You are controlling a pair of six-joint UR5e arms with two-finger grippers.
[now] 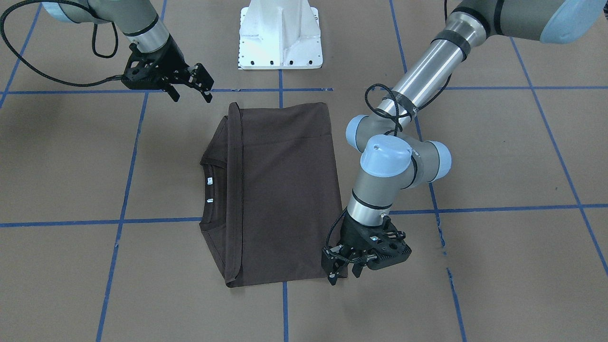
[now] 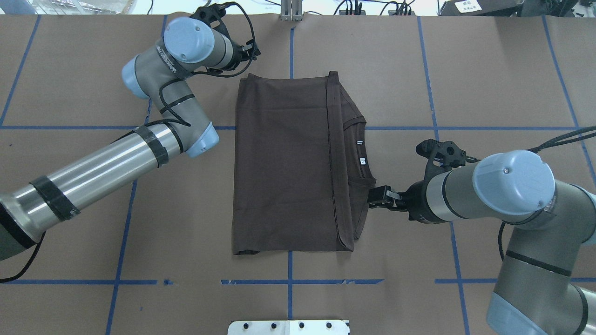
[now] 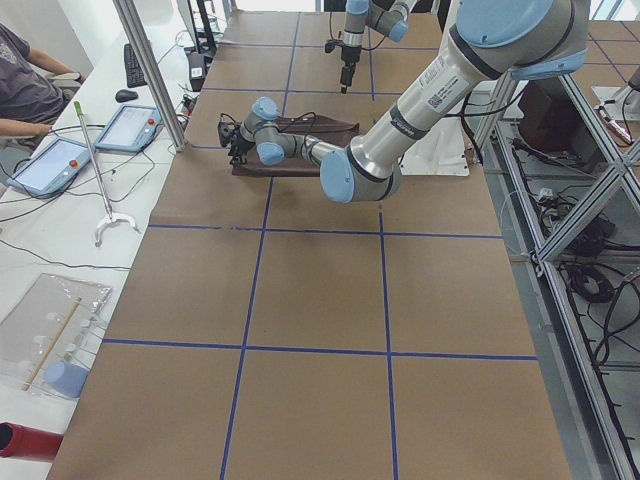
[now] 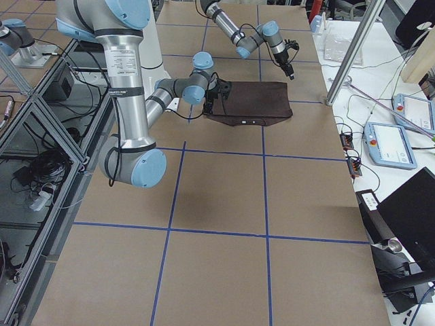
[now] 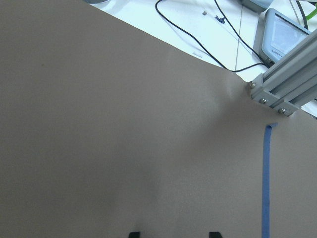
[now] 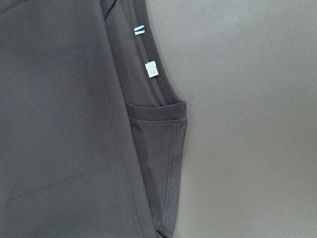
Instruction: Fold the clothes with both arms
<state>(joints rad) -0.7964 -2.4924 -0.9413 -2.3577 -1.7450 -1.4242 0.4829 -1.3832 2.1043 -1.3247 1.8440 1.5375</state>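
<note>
So, left pincer [image 1: 345, 277] hangs released and empty just off a corner of the T-shirt [image 1: 285, 190], a matte dark-brown rectangle folded flat mid tabletop [image 1: 498, 152] (brown paper w/ blue tape grid). Curved collar [image 1: 212, 164] + white tags [image 1: 209, 181] peek out. Right pincer [image 1: 191, 92] beyond, also released.

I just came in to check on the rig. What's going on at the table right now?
Two robot arms are folding a dark brown T-shirt on the paper-covered table. The shirt lies flat and is already folded over on itself, with its collar and white neck tags showing along one side. Neither arm holds it. The left tool is open by a corner, and the right tool is open near the collar side.
</note>
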